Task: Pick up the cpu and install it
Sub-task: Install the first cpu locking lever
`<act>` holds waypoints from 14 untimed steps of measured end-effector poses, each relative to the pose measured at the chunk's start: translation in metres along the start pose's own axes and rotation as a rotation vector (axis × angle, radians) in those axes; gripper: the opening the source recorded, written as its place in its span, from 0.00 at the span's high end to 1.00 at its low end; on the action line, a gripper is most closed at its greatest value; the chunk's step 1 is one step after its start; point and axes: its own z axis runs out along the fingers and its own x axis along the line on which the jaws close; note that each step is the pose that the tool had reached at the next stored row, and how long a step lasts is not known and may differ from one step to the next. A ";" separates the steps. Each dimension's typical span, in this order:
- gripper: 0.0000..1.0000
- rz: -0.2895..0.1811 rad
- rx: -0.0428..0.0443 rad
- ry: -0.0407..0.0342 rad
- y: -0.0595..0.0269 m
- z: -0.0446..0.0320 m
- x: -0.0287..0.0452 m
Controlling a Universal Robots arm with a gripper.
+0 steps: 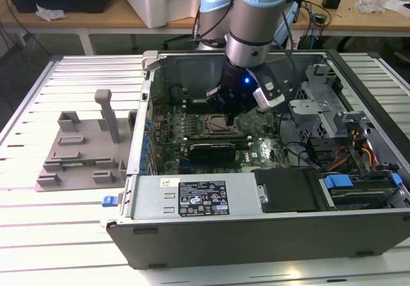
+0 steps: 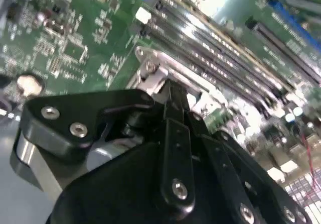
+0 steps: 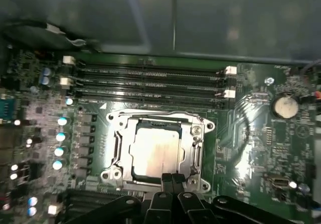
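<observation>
Slatted bench (image 1: 77, 228) carried open case (image 1: 256, 235). Jaws were together, empty, above cpu (image 3: 155, 151) lying in socket (image 3: 116, 148). Risk: cpu not fully seated, pins could bend.

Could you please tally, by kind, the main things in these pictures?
Cpu, lying in the socket: 1
Computer case: 1
Grey tray: 1
Gripper, just above the cpu's edge: 1
Total: 4
</observation>
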 end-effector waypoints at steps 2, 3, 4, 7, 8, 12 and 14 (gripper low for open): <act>0.89 0.000 0.0000 0.0000 0.0008 -0.0113 0.0008; 0.89 0.000 0.0000 0.0001 0.0016 -0.0214 0.0014; 0.89 0.000 0.0001 0.0001 0.0023 -0.0310 0.0021; 0.89 0.000 0.0000 0.0000 0.0034 -0.0458 0.0031; 0.89 0.000 -0.0002 0.0000 0.0036 -0.0487 0.0032; 0.89 0.000 -0.0003 0.0000 0.0036 -0.0488 0.0033; 0.89 0.000 -0.0003 0.0000 0.0036 -0.0488 0.0033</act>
